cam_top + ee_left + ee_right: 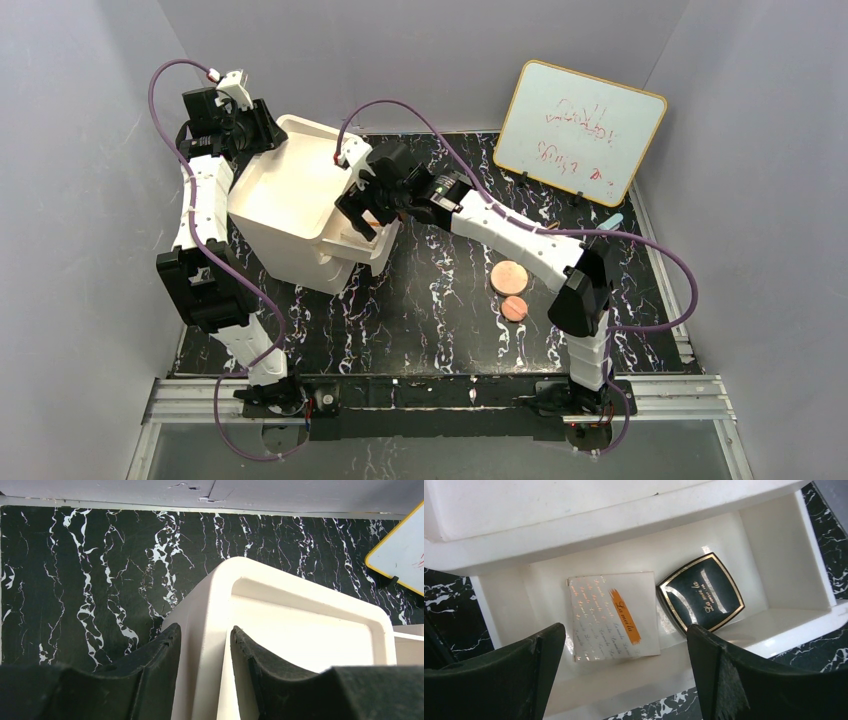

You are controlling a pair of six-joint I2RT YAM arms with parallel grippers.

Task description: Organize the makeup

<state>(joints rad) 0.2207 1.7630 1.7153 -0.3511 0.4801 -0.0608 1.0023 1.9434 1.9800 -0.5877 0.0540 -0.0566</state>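
A black square compact with a gold frame (701, 592) and a white square packet with an orange stripe (611, 615) lie in the open drawer (769, 540) of a white organizer box (290, 205). My right gripper (624, 629) hovers just above that drawer (372, 250), open and empty. Two copper-pink discs lie on the table to the right, the larger one (509, 276) behind the smaller one (514, 308). My left gripper (205, 635) straddles the box's back-left wall (220, 605), one finger outside and one inside, shut on it. The slim sticks are not in view.
A whiteboard (580, 130) leans at the back right. A small light-blue cylinder (612, 220) lies near its foot. The black marbled table (440, 320) has grey walls on three sides. The right arm reaches across the table's middle.
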